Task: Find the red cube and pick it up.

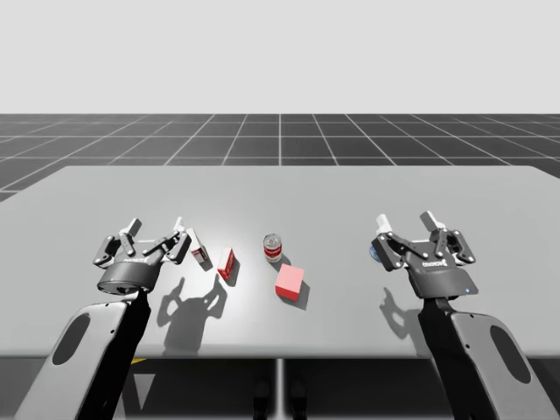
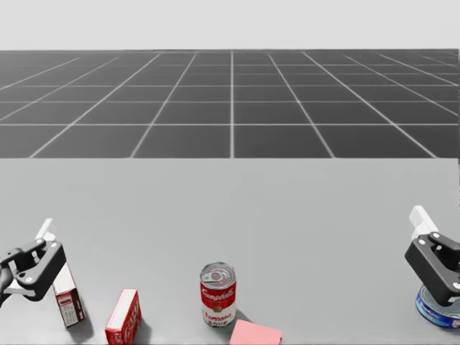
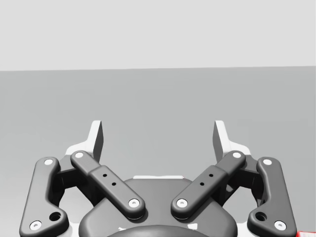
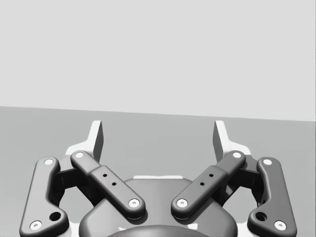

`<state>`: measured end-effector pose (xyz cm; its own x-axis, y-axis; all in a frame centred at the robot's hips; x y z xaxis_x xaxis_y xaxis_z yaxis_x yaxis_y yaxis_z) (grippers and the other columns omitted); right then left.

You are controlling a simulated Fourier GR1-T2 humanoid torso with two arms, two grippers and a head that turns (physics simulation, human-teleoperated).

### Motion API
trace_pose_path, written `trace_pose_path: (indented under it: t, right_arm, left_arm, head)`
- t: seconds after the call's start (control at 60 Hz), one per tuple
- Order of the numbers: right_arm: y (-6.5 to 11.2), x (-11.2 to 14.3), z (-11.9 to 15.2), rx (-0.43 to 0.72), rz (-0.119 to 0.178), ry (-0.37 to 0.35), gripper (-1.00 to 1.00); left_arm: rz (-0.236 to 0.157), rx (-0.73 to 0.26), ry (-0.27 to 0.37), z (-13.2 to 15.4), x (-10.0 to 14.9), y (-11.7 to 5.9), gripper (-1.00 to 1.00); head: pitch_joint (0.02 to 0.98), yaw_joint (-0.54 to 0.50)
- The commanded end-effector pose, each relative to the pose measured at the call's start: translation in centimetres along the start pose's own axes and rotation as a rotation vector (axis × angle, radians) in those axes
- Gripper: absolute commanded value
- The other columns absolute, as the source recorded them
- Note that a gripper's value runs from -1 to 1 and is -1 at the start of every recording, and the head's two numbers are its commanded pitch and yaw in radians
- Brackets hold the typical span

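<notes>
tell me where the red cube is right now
In the high view the red cube sits near the middle, just right of and nearer me than the red and white can.

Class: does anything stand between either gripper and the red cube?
Between my left gripper and the red cube stand a red and white box and a red box. The flat blue can stands between my right gripper and it.

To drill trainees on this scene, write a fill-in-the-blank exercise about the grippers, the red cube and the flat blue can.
1. The left gripper and the right gripper are both ____.
2. The red cube rests on the grey table, held by ____ gripper.
3. The flat blue can sits beside the ____ gripper.
Missing words: open; neither; right.
</notes>
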<state>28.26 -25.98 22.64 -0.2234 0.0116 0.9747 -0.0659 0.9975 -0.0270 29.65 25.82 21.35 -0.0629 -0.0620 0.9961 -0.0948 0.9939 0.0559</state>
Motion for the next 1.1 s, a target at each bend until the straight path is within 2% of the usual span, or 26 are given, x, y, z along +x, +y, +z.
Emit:
trace_pose_path:
  t: [0.017, 0.55, 0.683, 0.75, 0.783, 0.817, 0.9, 0.917, 1.017, 1.1]
  right_arm:
    - [-0.1, -0.1, -0.1, -0.004, 0.002, 0.002, -1.00]
    - [0.1, -0.1, -0.1, -0.003, 0.004, 0.008, -1.00]
    - [0.2, 0.0, -0.1, -0.002, -0.007, 0.010, -1.00]
    - [0.4, 0.0, 0.0, 0.000, -0.027, 0.020, -1.00]
    - [0.6, 0.1, 0.1, 0.032, -0.033, 0.045, -1.00]
    - [0.7, 0.2, 0.1, 0.032, -0.033, 0.040, -1.00]
    - [1.1, 0.6, 0.4, 0.077, -0.094, 0.060, -1.00]
    - [1.1, 0.7, 0.5, 0.098, -0.099, 0.062, -1.00]
    - [1.7, 1.2, 1.3, 0.183, -0.090, 0.077, -1.00]
    - [2.6, 1.7, 2.1, 0.330, -0.095, 0.111, -1.00]
  left_arm:
    - [0.000, 0.000, 0.000, 0.0, 0.0, 0.0, -1.00]
    - [-0.001, -0.001, -0.004, 0.0, 0.0, 0.1, -1.00]
    - [0.006, 0.004, -0.006, 0.0, 0.2, 0.2, -1.00]
    - [0.007, 0.005, -0.007, 0.0, 0.2, 0.2, -1.00]
    - [0.009, 0.006, -0.007, 0.0, 0.2, 0.3, -1.00]
    - [0.010, 0.007, -0.007, 0.0, 0.2, 0.3, -1.00]
    - [0.012, 0.009, -0.006, -0.1, 0.2, 0.3, -1.00]
    - [0.013, 0.009, -0.006, -0.1, 0.2, 0.3, -1.00]
    - [0.018, 0.009, -0.005, -0.1, 0.2, 0.3, -1.00]
    - [0.023, 0.008, -0.006, -0.2, 0.2, 0.3, -1.00]
  head:
    - [0.581, 0.00]
    - [0.867, -0.04]
    - [0.909, -0.04]
    - [0.903, -0.05]
    - [0.896, -0.05]
    - [0.894, -0.05]
    - [0.889, -0.04]
    - [0.888, -0.04]
    - [0.885, -0.04]
    - [0.884, -0.05]
